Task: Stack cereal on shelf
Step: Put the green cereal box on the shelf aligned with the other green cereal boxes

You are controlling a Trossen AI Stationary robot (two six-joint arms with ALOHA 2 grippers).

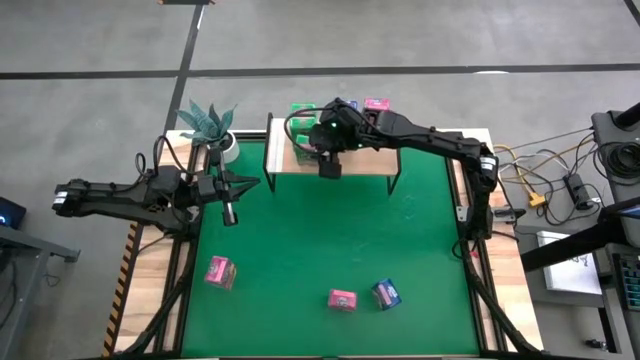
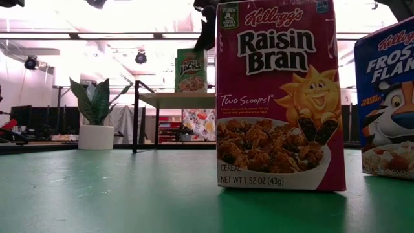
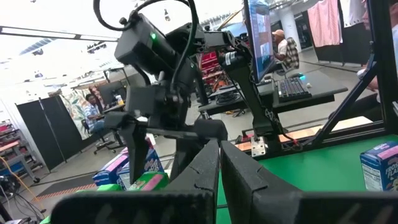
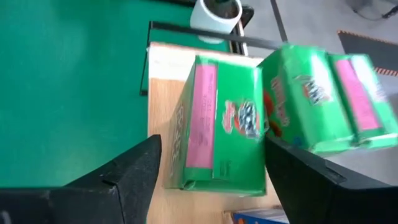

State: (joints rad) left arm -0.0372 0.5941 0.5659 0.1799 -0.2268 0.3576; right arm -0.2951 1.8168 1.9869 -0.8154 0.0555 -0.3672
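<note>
R gripper hangs partly open, closing, w/ nothing held over the green Apple Jacks box on the shelf; back off w/o nudging it; L gripper shut, empty, at table's left.

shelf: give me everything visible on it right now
The shelf is a low rectangular stand with a light wood plank top and thin black metal legs, upright at the far edge of the green table, beside a potted plant. Green cereal boxes lie on its plank, with a pink box at its far side. The right gripper hangs open just over the plank, fingers either side of one green box. A blue box is also on the shelf.
</note>
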